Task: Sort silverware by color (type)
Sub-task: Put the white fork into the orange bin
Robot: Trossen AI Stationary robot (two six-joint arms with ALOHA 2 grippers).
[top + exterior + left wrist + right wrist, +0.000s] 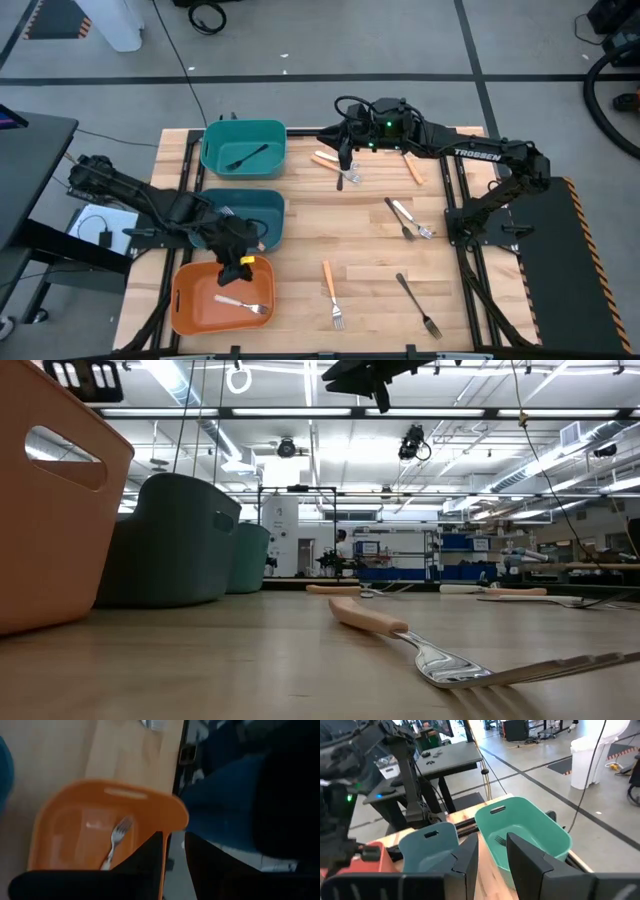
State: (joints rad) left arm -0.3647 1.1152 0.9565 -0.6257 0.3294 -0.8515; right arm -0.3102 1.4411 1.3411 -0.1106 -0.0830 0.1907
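Observation:
My left gripper hovers open and empty over the far edge of the orange bin, where a silver fork with a cream handle lies flat. My right gripper hangs open and empty above a small cluster of utensils near the table's far side. A black fork lies in the light teal bin. Still flat on the table are an orange-handled fork, a black fork, a pair of forks and an orange-handled piece.
A darker teal bin sits between the light teal bin and the orange bin, along the table's left side. The three bins stand close together. Bare wood lies between the scattered utensils. Black frame rails run along the table's left and right edges.

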